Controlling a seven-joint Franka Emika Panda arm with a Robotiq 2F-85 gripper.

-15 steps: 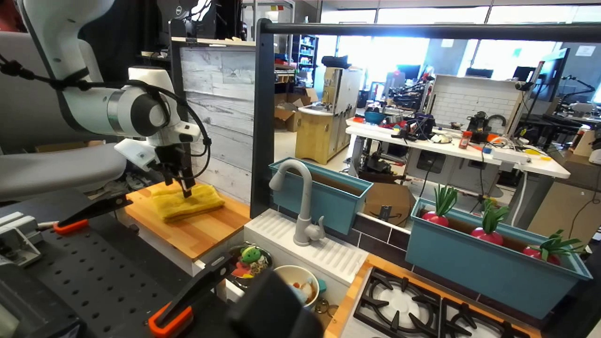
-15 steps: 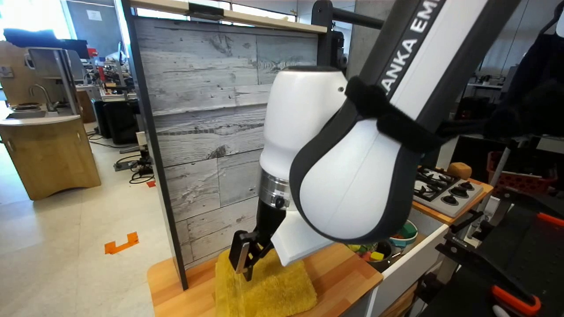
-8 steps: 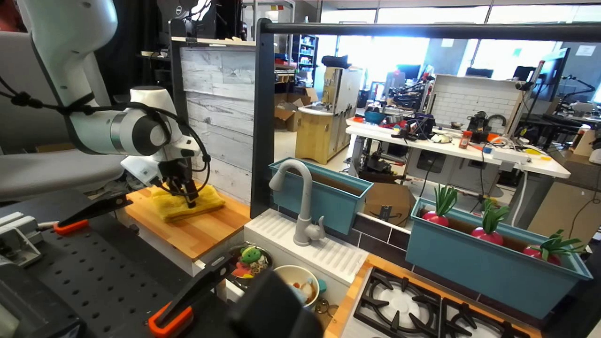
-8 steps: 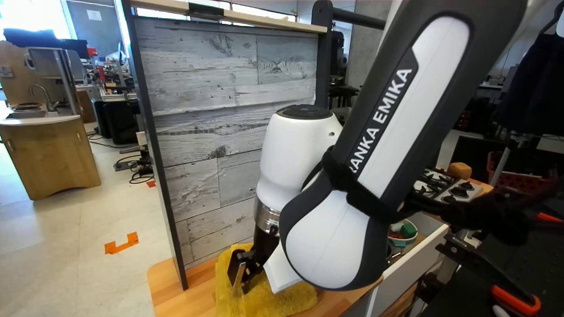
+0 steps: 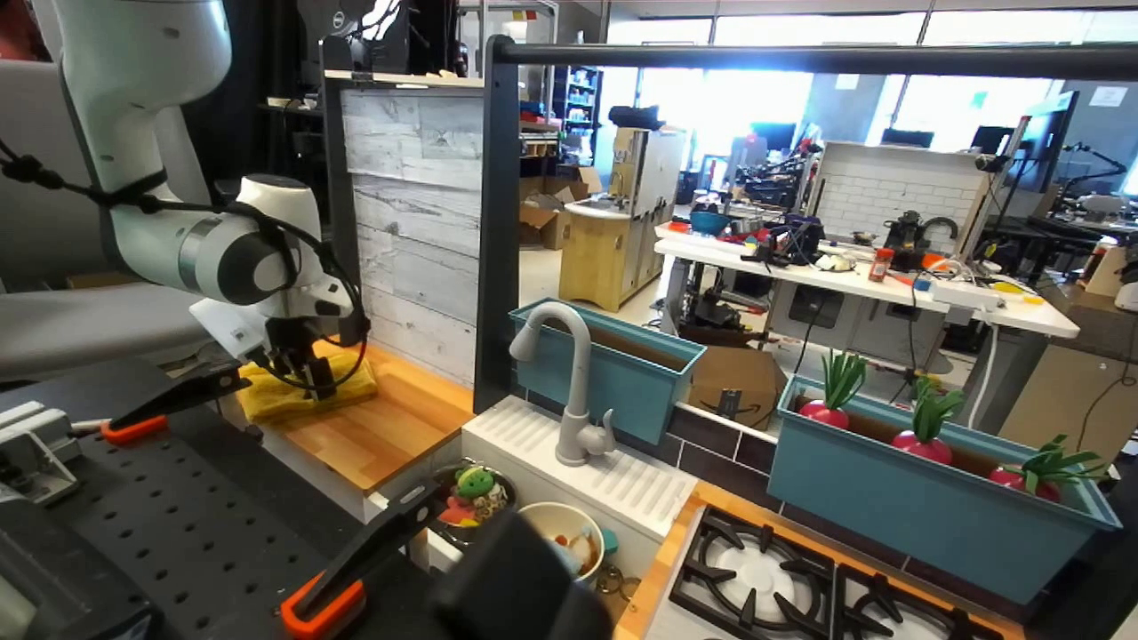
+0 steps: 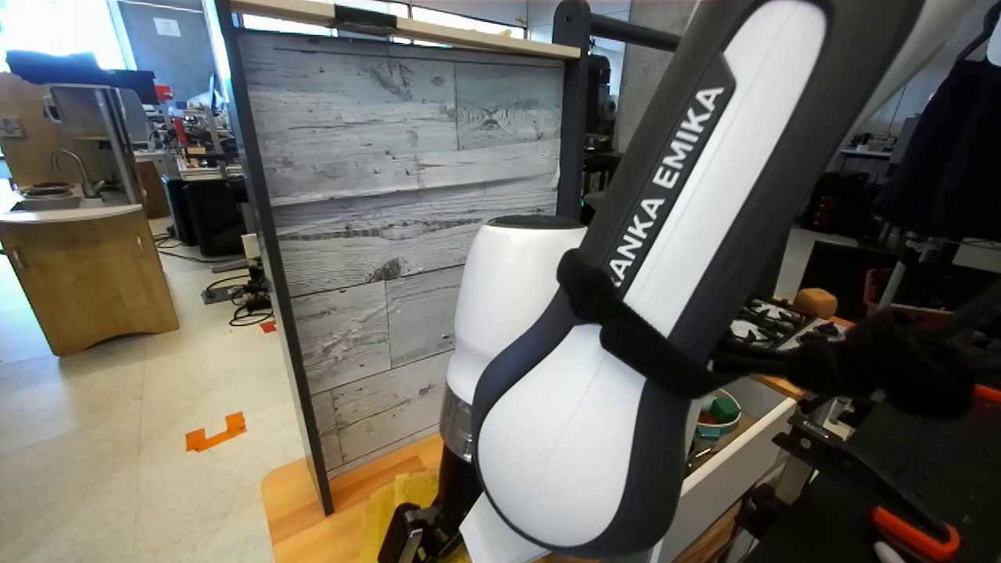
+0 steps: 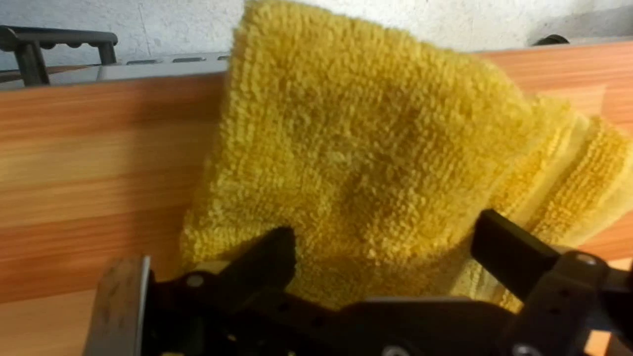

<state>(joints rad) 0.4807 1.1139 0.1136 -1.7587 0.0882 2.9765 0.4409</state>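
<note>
Wood bench (image 7: pixel 89 168) carried yellow towel (image 7: pixel 356 138), its corner at/past edge in wrist view; main risk, est.: sideways shove dragging it off. Gripper (image 7: pixel 384 231) stood wide w/ both tips over towel, nothing clamped, contact unclear. Lesser risk: shallow bite, thus loose folds prob. slipping.

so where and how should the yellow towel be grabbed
Probably by the layered edge at the right of the wrist view, from above: the yellow towel lies folded on the wooden counter, and those stacked layers seem to offer a ridge to pinch. The open hand points down at it.
</note>
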